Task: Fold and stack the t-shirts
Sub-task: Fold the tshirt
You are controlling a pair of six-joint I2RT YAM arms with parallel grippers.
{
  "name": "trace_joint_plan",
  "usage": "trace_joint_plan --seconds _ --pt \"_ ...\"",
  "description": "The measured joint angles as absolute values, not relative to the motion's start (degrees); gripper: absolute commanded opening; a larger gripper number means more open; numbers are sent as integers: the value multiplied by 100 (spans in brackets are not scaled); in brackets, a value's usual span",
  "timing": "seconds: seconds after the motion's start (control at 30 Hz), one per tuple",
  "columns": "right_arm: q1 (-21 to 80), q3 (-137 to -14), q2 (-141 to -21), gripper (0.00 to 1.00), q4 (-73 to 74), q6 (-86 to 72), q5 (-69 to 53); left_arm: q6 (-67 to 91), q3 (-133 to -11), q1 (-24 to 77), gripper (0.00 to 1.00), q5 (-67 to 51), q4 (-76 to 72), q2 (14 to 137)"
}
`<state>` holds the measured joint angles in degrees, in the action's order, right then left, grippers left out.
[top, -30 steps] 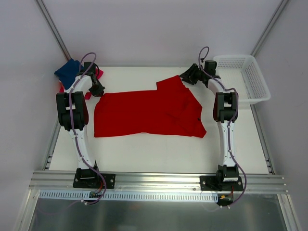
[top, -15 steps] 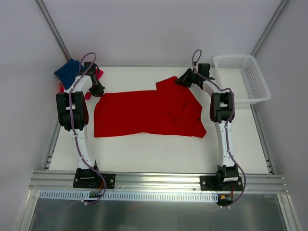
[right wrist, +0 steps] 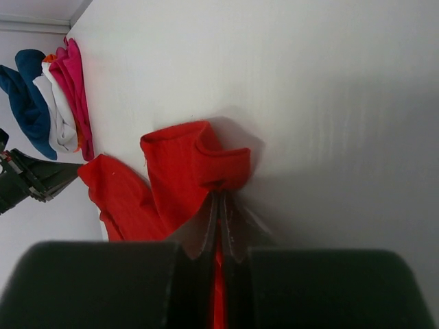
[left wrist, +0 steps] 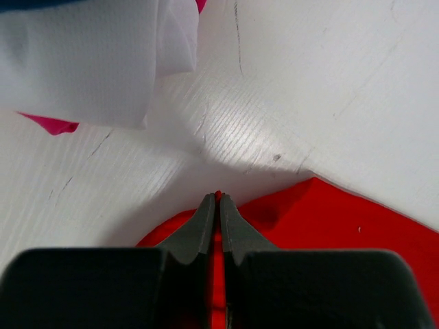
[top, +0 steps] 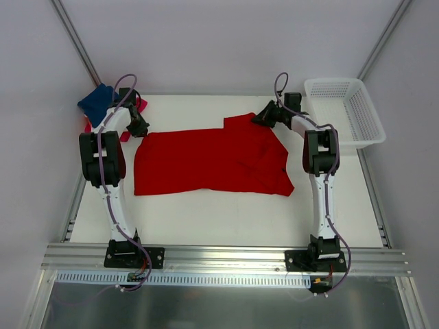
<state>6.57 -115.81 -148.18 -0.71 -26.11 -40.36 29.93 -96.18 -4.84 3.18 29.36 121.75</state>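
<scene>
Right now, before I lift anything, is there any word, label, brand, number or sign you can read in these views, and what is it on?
None can be read: the plain bright red short-sleeved t-shirt, the stack of small folded cloth tees, the white plastic mesh basket and the black arm housings show no legible text.

robot lab cell: aluminium rail (top: pixel 226 257), plain white table (top: pixel 226 212), bare grey walls (top: pixel 206 41).
</scene>
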Motion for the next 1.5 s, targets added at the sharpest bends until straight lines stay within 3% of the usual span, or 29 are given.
trace_joint_plan --seconds 1.5 --pt "899 -6351 -8809 0 73 -1387 -3033 2982 -6464 -443 0 471 2978 7922"
